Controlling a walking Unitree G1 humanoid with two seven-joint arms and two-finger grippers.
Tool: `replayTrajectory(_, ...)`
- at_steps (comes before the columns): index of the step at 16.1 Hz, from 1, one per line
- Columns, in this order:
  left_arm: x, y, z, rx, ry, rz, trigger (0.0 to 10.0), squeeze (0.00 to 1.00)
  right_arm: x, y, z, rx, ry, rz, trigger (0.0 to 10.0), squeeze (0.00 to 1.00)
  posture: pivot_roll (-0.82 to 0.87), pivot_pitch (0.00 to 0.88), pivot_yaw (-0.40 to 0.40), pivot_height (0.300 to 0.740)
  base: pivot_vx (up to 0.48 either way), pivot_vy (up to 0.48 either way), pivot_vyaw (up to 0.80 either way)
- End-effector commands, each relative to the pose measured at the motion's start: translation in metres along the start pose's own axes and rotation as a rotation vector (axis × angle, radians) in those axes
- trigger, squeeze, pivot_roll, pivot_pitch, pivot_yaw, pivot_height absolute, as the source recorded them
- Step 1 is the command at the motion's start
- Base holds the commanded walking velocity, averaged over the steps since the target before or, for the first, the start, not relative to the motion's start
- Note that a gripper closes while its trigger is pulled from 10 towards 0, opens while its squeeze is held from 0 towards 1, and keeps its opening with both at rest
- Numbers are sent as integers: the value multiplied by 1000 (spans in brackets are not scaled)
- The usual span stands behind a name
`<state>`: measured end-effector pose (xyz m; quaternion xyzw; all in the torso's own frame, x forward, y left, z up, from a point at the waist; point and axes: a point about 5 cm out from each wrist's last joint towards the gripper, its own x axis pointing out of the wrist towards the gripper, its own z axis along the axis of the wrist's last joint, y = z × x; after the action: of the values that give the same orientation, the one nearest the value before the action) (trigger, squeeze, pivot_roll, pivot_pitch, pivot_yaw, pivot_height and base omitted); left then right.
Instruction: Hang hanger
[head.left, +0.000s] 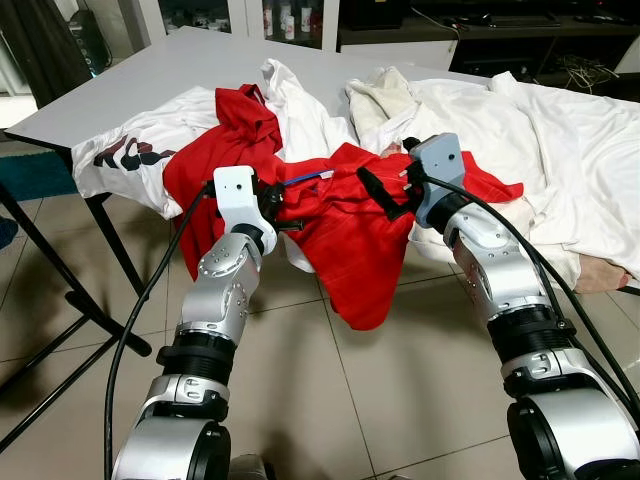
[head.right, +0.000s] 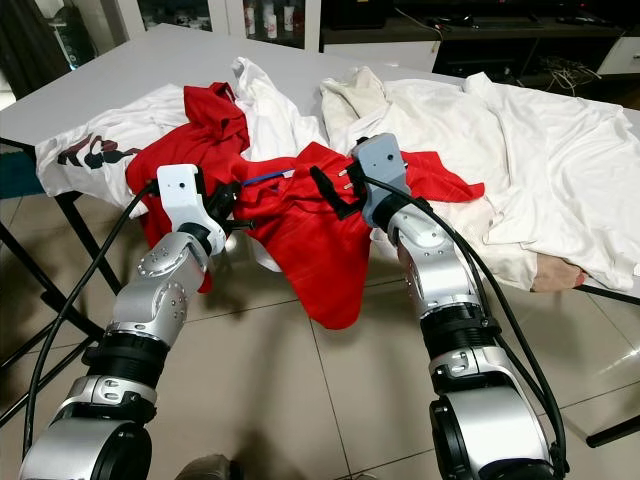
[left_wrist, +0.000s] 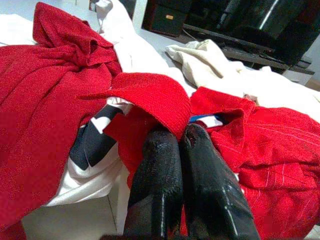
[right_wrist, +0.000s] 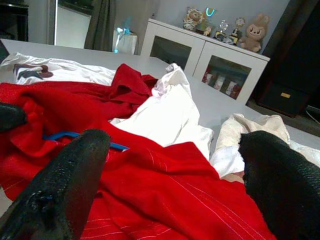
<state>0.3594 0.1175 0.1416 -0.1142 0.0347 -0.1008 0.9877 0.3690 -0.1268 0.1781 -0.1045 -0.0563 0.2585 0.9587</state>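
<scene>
- My left pincer (head.left: 283, 203) is clamped on the red shirt's collar (left_wrist: 150, 95) at the tabletop's (head.left: 150, 75) near edge.
- Right pincer (head.left: 385, 195) gapes wide, holding nothing.
- Blue hanger (head.left: 305, 178) lies inside the red shirt (head.left: 345, 235) between both pincers, its long axis running pincer to pincer; left sits nearer.

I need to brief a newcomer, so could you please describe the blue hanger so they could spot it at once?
On the grey table, a red shirt droops over the near edge. The blue hanger peeks from its collar, the pile's only blue thing.
</scene>
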Motion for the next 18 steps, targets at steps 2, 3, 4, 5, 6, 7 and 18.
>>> replayTrajectory(2, 3, -3, 3, 15, -2, -16, 10000, 0, -1, 0, 3, 1, -5, 11, 10000, 0, 56, 3, 1, 740, 263, 0, 0)
replayTrajectory(3, 3, -4, 3, 15, -2, -17, 10000, 0, -2, 0, 3, -2, -4, 14, 10000, 0, 54, 3, 2, 740, 281, 0, 0)
replayTrajectory(4, 3, -4, 3, 15, -1, -19, 10000, 0, -3, 1, 3, -6, -2, 22, 10000, 0, 54, 3, 2, 740, 300, 0, 0)
replayTrajectory(5, 3, -5, 3, 15, -1, -20, 10000, 0, -3, 1, 3, -9, -1, 29, 10000, 0, 53, 3, 2, 740, 352, 0, 0)
replayTrajectory(6, 3, -5, 3, 16, 0, -21, 10000, 0, -3, 2, 3, -10, -1, 34, 10000, 0, 53, 3, 2, 740, 368, 0, 0)
replayTrajectory(7, 3, -5, 3, 16, 0, -21, 10000, 0, -4, 2, 3, -11, -2, 36, 10000, 0, 53, 3, 2, 740, 368, 0, 0)
replayTrajectory(18, 4, -5, 3, 14, -3, -18, 10000, 0, -2, 5, 6, -27, -3, 74, 10000, 0, 55, 0, -2, 740, 367, 0, 0)
